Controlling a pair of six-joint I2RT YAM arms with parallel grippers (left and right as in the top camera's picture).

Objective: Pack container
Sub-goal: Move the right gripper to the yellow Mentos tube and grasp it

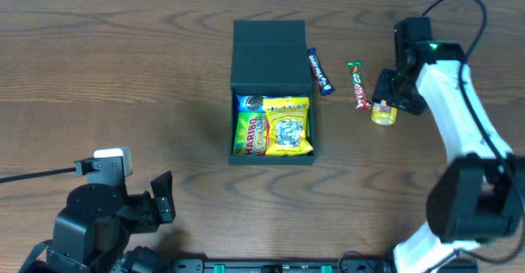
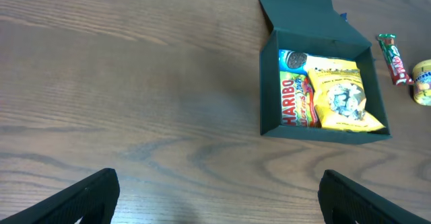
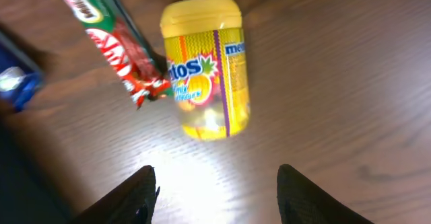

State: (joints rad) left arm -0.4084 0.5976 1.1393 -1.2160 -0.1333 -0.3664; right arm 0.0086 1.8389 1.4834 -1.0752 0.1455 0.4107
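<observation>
The matte black container (image 1: 269, 56) stands open at the table's middle, its flap lid laid back on the far side. Inside lie a Haribo packet (image 1: 250, 132), a yellow snack packet (image 1: 289, 127) and an Oreo packet (image 1: 249, 102). The left wrist view also shows the container (image 2: 296, 12). A yellow Mentos bottle (image 1: 384, 111) lies on its side to the right. My right gripper (image 1: 392, 95) hovers over it, open and empty (image 3: 215, 190), with the bottle (image 3: 209, 69) just ahead of the fingers. My left gripper (image 1: 164, 197) is open and empty (image 2: 219, 197) near the front left.
A red and green candy bar (image 1: 358, 86) lies touching the bottle's left side (image 3: 111, 39). A blue bar (image 1: 320, 70) lies beside the container's right wall. The table is brown wood; its front edge is by the left arm's base.
</observation>
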